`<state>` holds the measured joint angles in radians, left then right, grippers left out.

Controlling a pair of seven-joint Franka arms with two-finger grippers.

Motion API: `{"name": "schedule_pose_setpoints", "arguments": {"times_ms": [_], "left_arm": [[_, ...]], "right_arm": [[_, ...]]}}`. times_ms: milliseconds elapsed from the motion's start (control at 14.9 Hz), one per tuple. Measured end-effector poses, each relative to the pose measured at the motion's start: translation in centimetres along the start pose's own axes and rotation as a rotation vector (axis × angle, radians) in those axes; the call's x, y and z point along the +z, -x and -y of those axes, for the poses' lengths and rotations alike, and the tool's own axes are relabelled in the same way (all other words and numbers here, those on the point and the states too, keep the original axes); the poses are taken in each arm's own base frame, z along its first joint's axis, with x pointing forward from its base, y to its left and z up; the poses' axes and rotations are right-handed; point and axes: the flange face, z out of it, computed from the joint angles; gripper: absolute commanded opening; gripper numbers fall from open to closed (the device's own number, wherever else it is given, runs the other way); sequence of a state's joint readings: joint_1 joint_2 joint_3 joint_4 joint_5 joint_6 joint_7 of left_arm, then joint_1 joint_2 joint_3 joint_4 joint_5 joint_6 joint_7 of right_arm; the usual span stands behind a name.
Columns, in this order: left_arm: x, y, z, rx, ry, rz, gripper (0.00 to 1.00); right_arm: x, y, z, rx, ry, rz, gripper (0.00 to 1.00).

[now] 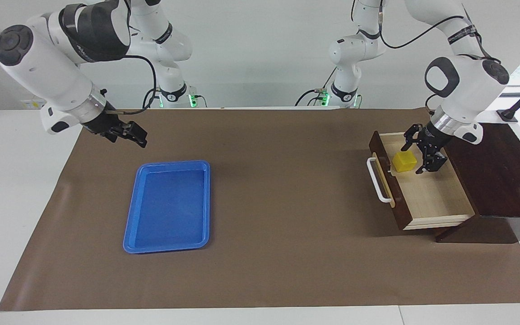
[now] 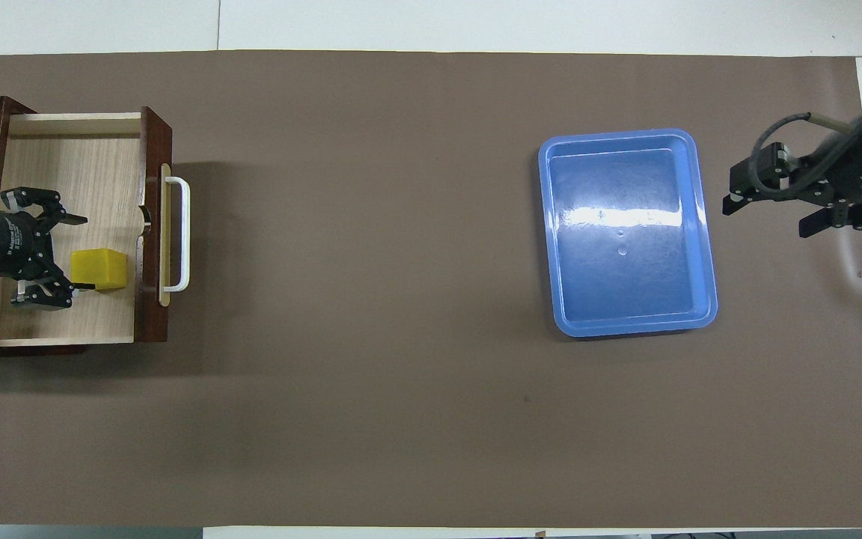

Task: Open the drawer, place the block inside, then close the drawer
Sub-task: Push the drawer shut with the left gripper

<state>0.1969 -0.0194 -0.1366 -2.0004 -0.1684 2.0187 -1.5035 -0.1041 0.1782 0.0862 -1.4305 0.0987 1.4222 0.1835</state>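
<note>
The drawer (image 1: 431, 194) (image 2: 72, 165) stands pulled out of its dark brown box (image 1: 503, 171) at the left arm's end of the table, its white handle (image 1: 377, 180) (image 2: 180, 232) facing the middle. The yellow block (image 1: 405, 161) (image 2: 99, 269) rests on the drawer's pale floor, close to the drawer front. My left gripper (image 1: 413, 159) (image 2: 85, 253) is open and hangs low over the drawer, its fingertips spread on either side of the block's edge. My right gripper (image 1: 136, 135) (image 2: 764, 213) moves open through the air near the right arm's end of the table.
A flat blue tray (image 1: 130, 212) (image 2: 702, 224) with nothing in it lies on the brown mat toward the right arm's end. The mat (image 1: 278, 203) covers most of the table between tray and drawer.
</note>
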Motion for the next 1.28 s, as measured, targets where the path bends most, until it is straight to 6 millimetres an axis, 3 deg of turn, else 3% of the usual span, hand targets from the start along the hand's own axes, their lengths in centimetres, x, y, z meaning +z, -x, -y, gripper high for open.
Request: {"name": "schedule_pose_setpoints", "arguments": {"times_ms": [67, 202, 336, 404, 471, 605, 740, 1009, 1278], "left_arm": [[-1.6, 2.1, -0.5, 0.038, -0.004, 0.004, 1.0], [-3.6, 8.4, -1.0, 0.142, -0.006, -0.012, 1.0], [-2.0, 15.1, 0.1, 0.276, -0.022, -0.11, 1.0], [-0.5, 17.2, 0.9, 0.319, -0.042, -0.155, 1.0], [1.1, 18.0, 1.3, 0.335, -0.062, -0.193, 1.0], [3.3, 17.0, 1.1, 0.311, -0.067, -0.238, 1.0], [4.3, 15.1, 0.5, 0.292, -0.051, -0.257, 1.0], [3.9, 11.6, -0.5, 0.266, -0.034, -0.31, 1.0], [2.9, 8.4, -1.2, 0.295, -0.039, -0.312, 1.0]], "right_arm": [[-0.4, 0.6, -0.6, -0.059, 0.023, -0.009, 1.0], [-1.1, 1.8, -1.4, -0.159, 0.076, -0.024, 1.0], [-1.7, 2.9, -2.0, -0.232, 0.11, -0.048, 1.0], [-1.8, 3.3, -2.4, -0.259, 0.117, -0.062, 1.0], [-1.8, 3.5, -2.9, -0.28, 0.12, -0.072, 1.0], [-1.4, 3.7, -3.8, -0.315, 0.123, -0.092, 1.0], [-0.8, 3.5, -4.4, -0.32, 0.123, -0.11, 1.0], [0.7, 3.3, -4.8, -0.301, 0.118, -0.111, 1.0], [-0.4, 3.7, -4.7, -0.26, 0.09, -0.075, 1.0]]}}
